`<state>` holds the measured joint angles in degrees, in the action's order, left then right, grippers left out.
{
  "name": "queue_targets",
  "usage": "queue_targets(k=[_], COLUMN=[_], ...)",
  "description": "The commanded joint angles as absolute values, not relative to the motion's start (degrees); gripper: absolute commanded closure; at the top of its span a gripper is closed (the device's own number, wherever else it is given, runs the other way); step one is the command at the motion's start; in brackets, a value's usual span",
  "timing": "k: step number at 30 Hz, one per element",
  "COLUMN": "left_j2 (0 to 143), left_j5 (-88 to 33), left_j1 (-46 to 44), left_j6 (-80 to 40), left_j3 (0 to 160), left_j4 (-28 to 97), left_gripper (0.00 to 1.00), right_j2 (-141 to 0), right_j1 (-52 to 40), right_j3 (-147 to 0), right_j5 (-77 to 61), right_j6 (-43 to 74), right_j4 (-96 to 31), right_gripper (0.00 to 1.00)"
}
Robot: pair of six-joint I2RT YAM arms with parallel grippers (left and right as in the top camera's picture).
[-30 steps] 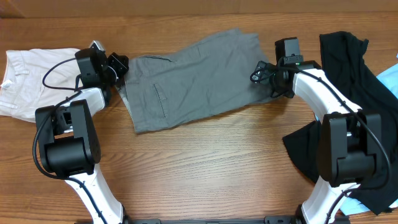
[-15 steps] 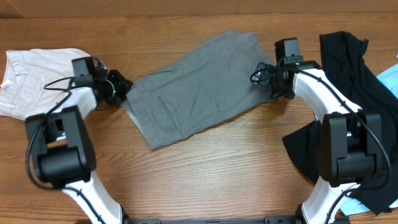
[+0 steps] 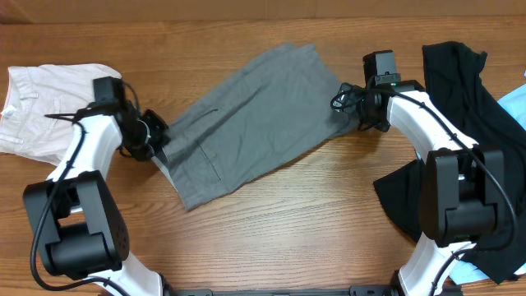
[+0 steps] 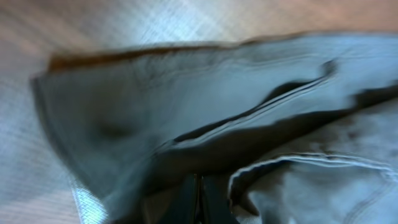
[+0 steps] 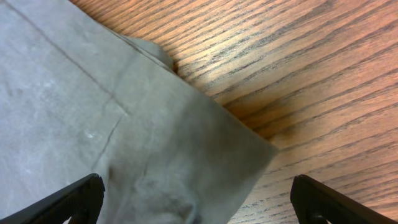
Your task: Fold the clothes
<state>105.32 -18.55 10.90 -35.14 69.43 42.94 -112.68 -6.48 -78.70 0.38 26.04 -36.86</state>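
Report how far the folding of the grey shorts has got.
Done: one fold, leg over leg. The grey shorts lie skewed on the table, folded in half lengthwise.
In hand: the left tool is shut on their left edge. The right tool hangs open over the opposite corner, gripping nothing.
Left: the rest of the folding, probably after straightening the cloth.

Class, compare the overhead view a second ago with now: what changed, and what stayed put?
The left gripper, shut on the grey shorts, pulled its end of them toward the robot, turning them to a steeper diagonal. The right gripper stayed open over the other end; the white garment and black garment did not move.
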Motion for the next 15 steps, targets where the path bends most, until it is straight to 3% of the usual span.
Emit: queue_targets(k=[1,8,15], left_j2=[106.1,106.3,108.0], left_j5=[-6.9,5.3,-0.5], left_j1=[10.6,11.5,10.9], left_j6=[-33.3,-37.8,-37.9], left_j3=[69.5,69.5,69.3], left_j4=[45.2,44.1,53.8], left_gripper=[0.96,0.96,0.96], right_j2=[-112.9,-112.9,-112.9], right_j1=[-6.7,-6.7,-6.7], right_j3=[-79.1,-79.1,-79.1], right_j5=[0.3,0.3,0.3], right_j6=[25.2,25.2,25.2], right_j4=[-36.8,-36.8,-37.2], right_gripper=[0.0,0.0,0.0])
